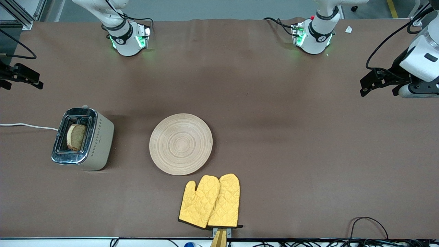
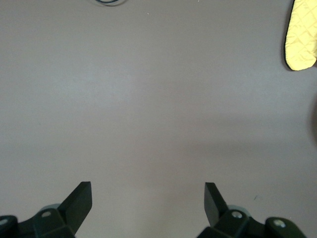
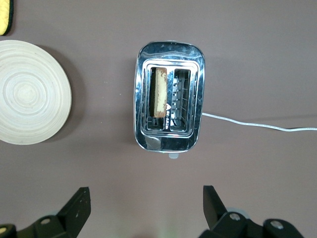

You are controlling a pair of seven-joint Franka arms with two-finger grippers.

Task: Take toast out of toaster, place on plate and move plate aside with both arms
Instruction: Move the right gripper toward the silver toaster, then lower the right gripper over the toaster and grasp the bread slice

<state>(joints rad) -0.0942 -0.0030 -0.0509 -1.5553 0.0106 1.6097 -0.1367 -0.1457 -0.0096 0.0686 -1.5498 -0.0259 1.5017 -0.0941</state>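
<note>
The toast [image 1: 76, 137] stands in one slot of a chrome toaster [image 1: 99, 140] toward the right arm's end of the table; it also shows in the right wrist view [image 3: 159, 91]. The empty light-wood plate [image 1: 180, 144] lies flat mid-table beside the toaster, and also shows in the right wrist view [image 3: 27, 91]. My right gripper [image 1: 22, 84] is open and empty, up over the table at its own end, with the toaster below its open fingers [image 3: 146, 198]. My left gripper [image 1: 378, 92] is open and empty over bare table at its own end [image 2: 147, 196].
Two yellow quilted mitts [image 1: 210, 201] lie nearer the front camera than the plate; one tip shows in the left wrist view [image 2: 302, 34]. The toaster's white cord [image 1: 27, 126] runs off the right arm's end. Cables lie along the front edge [image 1: 370, 223].
</note>
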